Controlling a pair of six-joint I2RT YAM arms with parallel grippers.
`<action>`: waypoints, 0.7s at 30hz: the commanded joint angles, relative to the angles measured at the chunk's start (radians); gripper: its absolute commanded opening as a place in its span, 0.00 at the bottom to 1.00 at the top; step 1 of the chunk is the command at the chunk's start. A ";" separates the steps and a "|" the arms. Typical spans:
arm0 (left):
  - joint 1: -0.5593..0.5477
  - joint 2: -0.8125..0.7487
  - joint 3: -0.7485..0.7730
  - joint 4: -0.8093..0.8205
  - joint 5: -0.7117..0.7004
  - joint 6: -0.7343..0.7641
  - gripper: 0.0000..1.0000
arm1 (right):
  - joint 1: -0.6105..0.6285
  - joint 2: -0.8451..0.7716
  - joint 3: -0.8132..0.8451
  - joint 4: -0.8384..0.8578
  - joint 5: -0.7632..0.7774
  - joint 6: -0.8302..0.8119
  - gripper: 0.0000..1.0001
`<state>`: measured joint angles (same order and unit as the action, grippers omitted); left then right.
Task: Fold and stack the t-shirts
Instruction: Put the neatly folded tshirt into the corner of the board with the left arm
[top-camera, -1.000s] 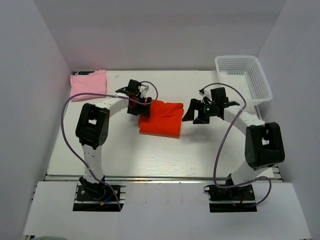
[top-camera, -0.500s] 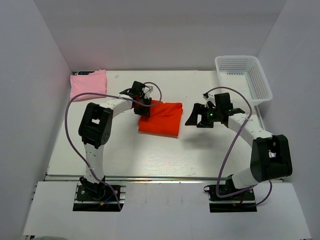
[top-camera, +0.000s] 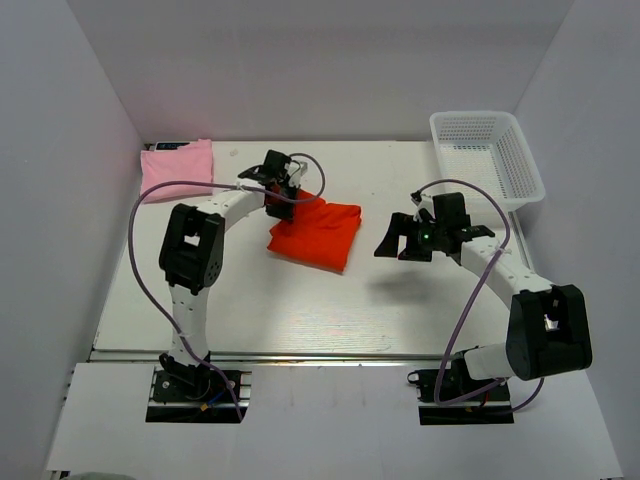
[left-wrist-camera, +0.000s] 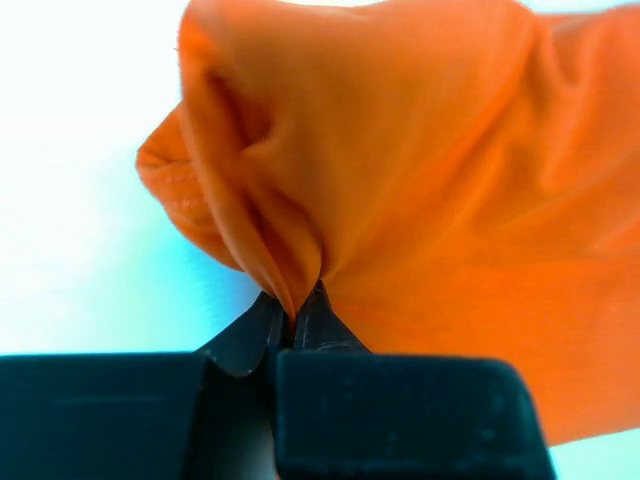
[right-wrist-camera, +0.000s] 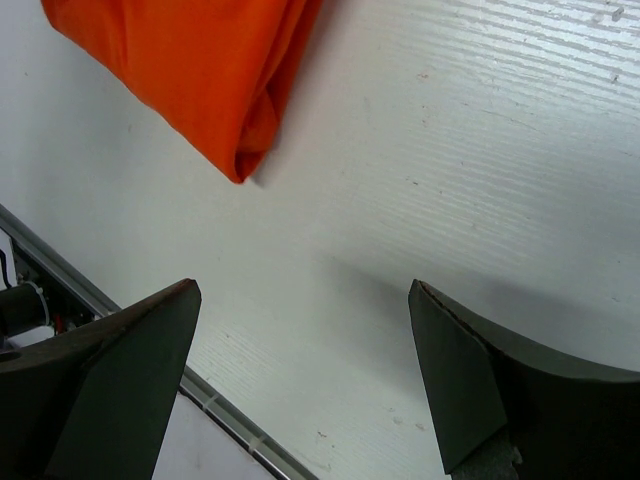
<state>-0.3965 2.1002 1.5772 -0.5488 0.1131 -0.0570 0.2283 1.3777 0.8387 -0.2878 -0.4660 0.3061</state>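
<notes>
Left gripper (left-wrist-camera: 297, 312) is pinching the orange tee (top-camera: 318, 232) by its far corner, jaws closed on a fold (tee resting centrally on the surface (top-camera: 300, 310)). Right gripper (top-camera: 405, 240) is hovering nearby, jaws spread wide.

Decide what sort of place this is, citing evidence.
Likely a robot test cell: plain white walls, two arms bolted to a white table, an orange-red cloth t-shirt and white plastic mesh basket.

White table (top-camera: 300, 320) enclosed by pale walls (top-camera: 330, 60)
</notes>
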 joint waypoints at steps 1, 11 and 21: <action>0.035 -0.141 0.111 -0.069 -0.108 0.085 0.00 | -0.010 -0.017 -0.001 0.019 0.004 -0.016 0.90; 0.182 -0.141 0.263 -0.137 -0.279 0.176 0.00 | -0.009 0.055 0.071 0.010 -0.040 -0.036 0.90; 0.303 -0.143 0.365 -0.036 -0.348 0.351 0.00 | -0.009 0.172 0.152 0.024 -0.115 -0.048 0.90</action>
<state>-0.1043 2.0174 1.8973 -0.6415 -0.1909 0.2211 0.2237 1.5341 0.9424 -0.2863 -0.5354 0.2752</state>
